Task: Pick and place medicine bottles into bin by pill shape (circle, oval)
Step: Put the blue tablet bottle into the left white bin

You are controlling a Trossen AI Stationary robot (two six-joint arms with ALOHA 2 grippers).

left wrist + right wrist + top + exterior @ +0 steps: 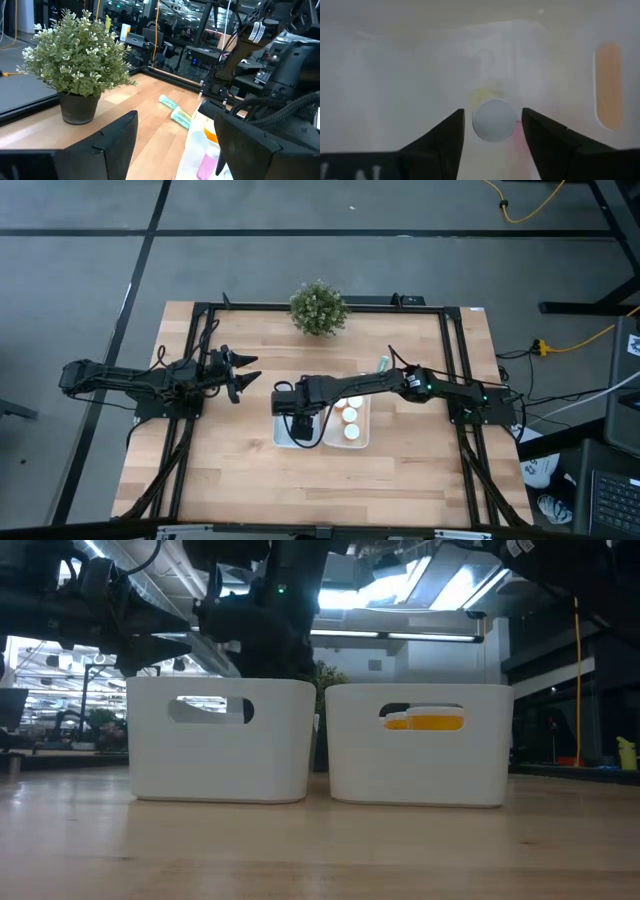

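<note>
My right gripper [297, 418] reaches down into the left white bin [284, 442]. In the right wrist view it is open [492, 131]; its fingers stand on either side of a bottle's round white cap [493, 120], with a thin gap on each side. Four orange bottles with white caps [350, 417] stand in the right bin [364, 442]. Two pale teal bottles [175, 110] lie on their sides on the table beyond the bins, and also show in the high view [383, 363]. A pink bottle [206, 166] shows in the near bin. My left gripper [243, 375] waits open at the table's left.
A potted plant [319, 308] stands at the table's far edge, behind the bins. In the low view the two bins [220, 740] [420, 745] stand side by side, with orange showing through the right one's handle slot [425, 721]. Black frame rails [210, 320] run along the table's sides.
</note>
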